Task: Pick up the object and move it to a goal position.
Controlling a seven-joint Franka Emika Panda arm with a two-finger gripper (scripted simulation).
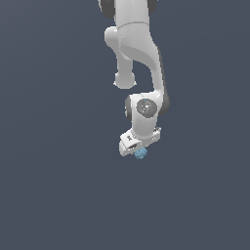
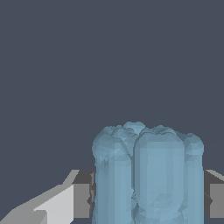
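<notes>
Because the object (image 1: 141, 154) is so small vs. the white arm (image 1: 139, 53), the main risk is that it slips out during the move to the goal. In the exterior view it sits just below centre of the frame, under the wrist. In the wrist view the fingers (image 2: 148, 199) are closed on it, pads (image 2: 83, 197) touching both ribbed sides, w/ no visible gap. The ribs give uneven contact, so a fast swing or a loose squeeze could, I judge, let it rotate or drop. No goal marker is visible.
</notes>
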